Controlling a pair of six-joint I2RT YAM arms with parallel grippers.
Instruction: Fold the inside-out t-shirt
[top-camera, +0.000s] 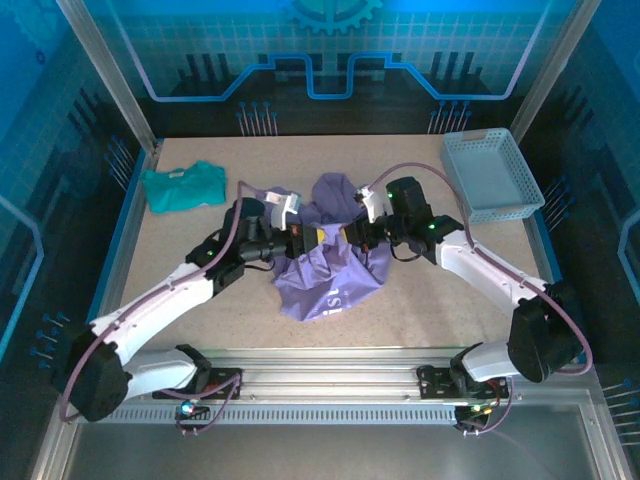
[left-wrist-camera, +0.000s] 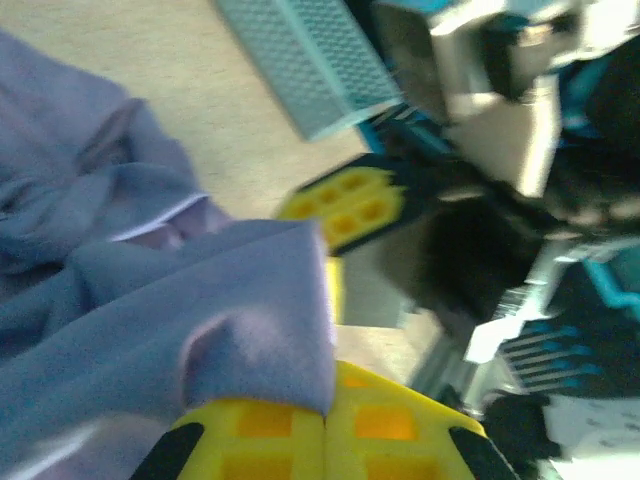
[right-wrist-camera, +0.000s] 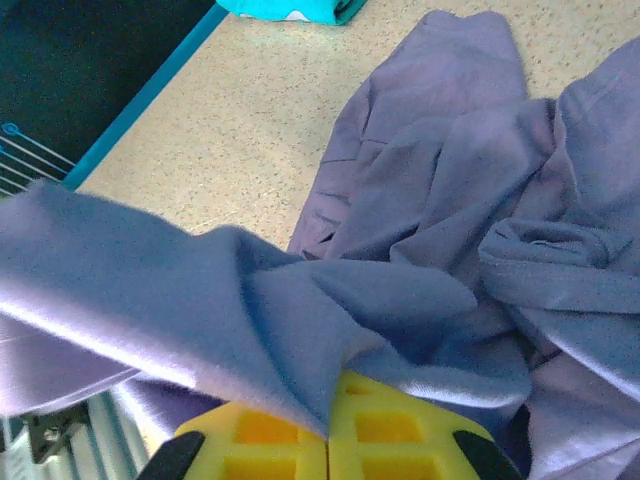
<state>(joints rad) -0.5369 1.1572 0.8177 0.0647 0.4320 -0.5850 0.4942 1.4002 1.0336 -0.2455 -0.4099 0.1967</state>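
Note:
The inside-out t-shirt (top-camera: 325, 275), lavender-purple with a bit of white lettering showing, lies bunched in the middle of the table. Both arms meet over its upper part. My left gripper (top-camera: 308, 238) is shut on a fold of the purple cloth. In the left wrist view its yellow fingers (left-wrist-camera: 270, 430) press together with the t-shirt (left-wrist-camera: 150, 300) pinched at their tips. My right gripper (top-camera: 347, 234) faces it closely and is shut on another fold. The right wrist view shows the t-shirt (right-wrist-camera: 440, 200) drawn up into the closed yellow fingers (right-wrist-camera: 390, 430).
A smaller teal shirt (top-camera: 183, 186) lies at the back left of the table. A light blue mesh basket (top-camera: 490, 175) stands at the back right. Bare speckled tabletop (top-camera: 450, 300) surrounds the shirt on the sides and front.

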